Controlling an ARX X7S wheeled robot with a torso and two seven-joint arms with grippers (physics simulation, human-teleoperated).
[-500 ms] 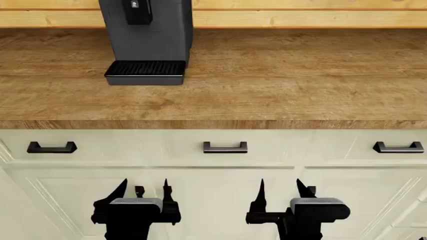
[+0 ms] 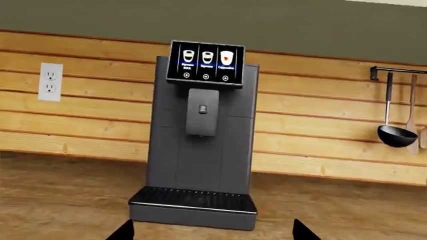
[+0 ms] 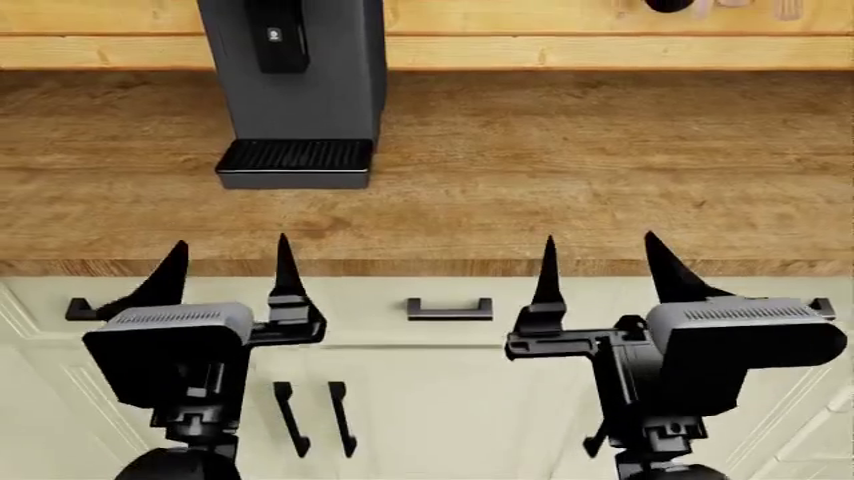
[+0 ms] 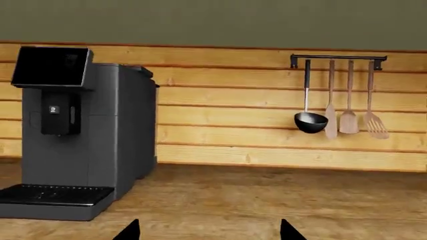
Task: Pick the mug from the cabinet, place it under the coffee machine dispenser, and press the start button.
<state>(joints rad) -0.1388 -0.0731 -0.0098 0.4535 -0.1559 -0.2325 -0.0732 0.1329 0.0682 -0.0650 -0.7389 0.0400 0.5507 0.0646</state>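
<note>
The mug is not in any view. The dark grey coffee machine (image 3: 300, 70) stands at the back left of the wooden counter, with its black dispenser block (image 3: 278, 40) above the slotted drip tray (image 3: 295, 160). The dispenser also shows in the left wrist view (image 2: 202, 112) and the right wrist view (image 4: 57, 112). A lit screen with drink icons (image 2: 205, 62) tops the machine. My left gripper (image 3: 227, 268) is open and empty at the counter's front edge, in front of the machine. My right gripper (image 3: 601, 265) is open and empty to its right.
Below the counter are cream drawers and cabinet doors with black handles (image 3: 450, 308). A rail with a ladle and spatulas (image 4: 337, 95) hangs on the wood-plank wall, right of the machine. A wall socket (image 2: 50, 81) is left of the machine.
The head view has risen and both grippers have come up from in front of the cabinet doors to counter-edge height. Both stay open and empty.
</note>
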